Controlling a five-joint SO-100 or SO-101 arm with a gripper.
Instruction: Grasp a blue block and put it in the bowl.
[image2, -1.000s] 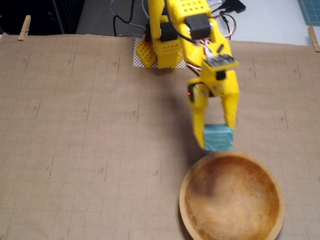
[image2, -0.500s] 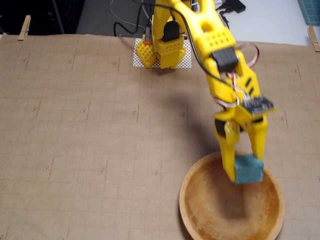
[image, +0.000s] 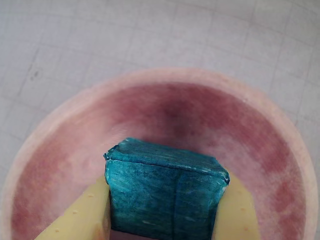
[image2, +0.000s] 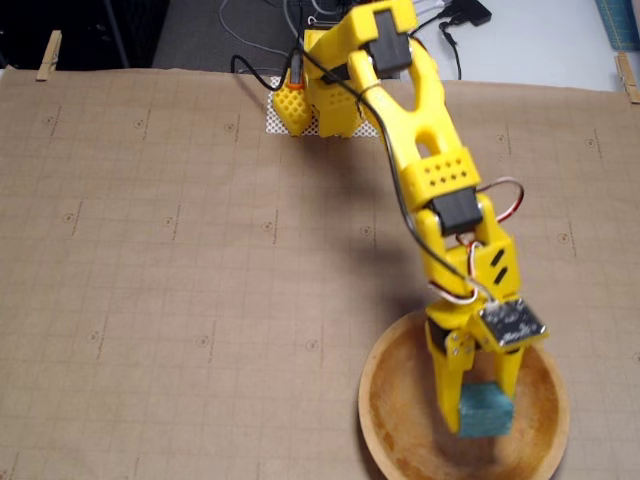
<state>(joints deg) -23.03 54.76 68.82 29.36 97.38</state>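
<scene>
Both pictures are evenly and fairly brightly lit, with no hard glare. In the fixed view the yellow arm (image2: 425, 170) casts a soft, diffuse shadow on the brown paper mat (image2: 150, 280), suggesting broad overhead light. The wooden bowl (image2: 385, 440) shows a mild sheen below the gripper (image2: 478, 412), and a dim shadow lies under the teal-blue block (image2: 485, 410).

The wrist view is washed out and colour-shifted: the bowl (image: 65, 120) reads pinkish-red, its rim pale. The block (image: 162, 192) between the fingers (image: 82, 217) is fairly sharp, while the surface beyond the bowl is soft and hazy. The fixed view is slightly soft overall.
</scene>
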